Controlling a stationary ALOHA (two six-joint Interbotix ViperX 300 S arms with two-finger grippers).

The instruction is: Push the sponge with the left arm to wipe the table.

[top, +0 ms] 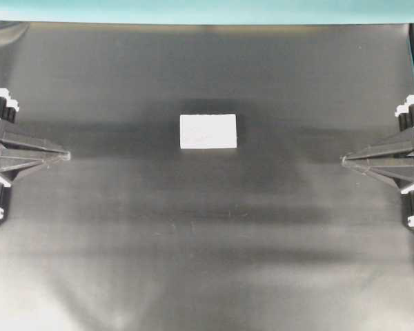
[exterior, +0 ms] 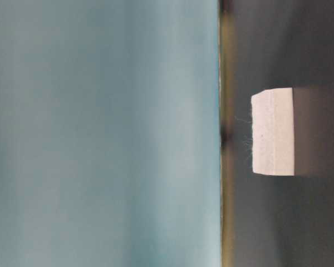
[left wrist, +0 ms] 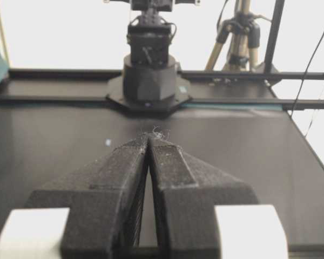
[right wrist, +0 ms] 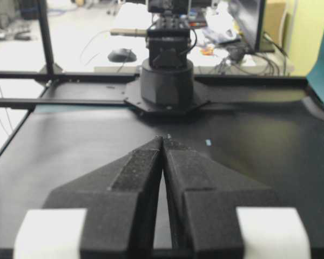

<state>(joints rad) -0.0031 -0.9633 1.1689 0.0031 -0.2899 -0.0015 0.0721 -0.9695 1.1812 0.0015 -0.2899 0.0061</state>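
Although the table [top: 207,248] is spread wide and dark below its teal edge strip [top: 207,10], no wiping appears to have been begun. The left hand [top: 63,156] is seen at the left edge with fingers pressed together, and the right hand [top: 346,161] likewise at the right edge. The sponge [top: 208,131] is left untouched mid-table, well apart from both; the whole push remains.

Black arms [top: 27,153], pointed jaws, white bands
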